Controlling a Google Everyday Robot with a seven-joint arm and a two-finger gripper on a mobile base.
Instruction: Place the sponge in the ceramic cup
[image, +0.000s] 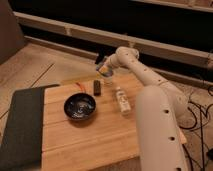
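Ceramic cup (108, 78) just below pincer (102, 69)

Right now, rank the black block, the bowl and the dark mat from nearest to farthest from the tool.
The tool hovers over the table's far edge.
1. Black block: just in front of the tool, toward the camera.
2. Bowl: mid-table, further toward the camera.
3. Mat: along the picture's left edge, farthest away.

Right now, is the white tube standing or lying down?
Lying down: the white tube rests flat on the table. The gripper hovers by the ceramic cup at the far edge.
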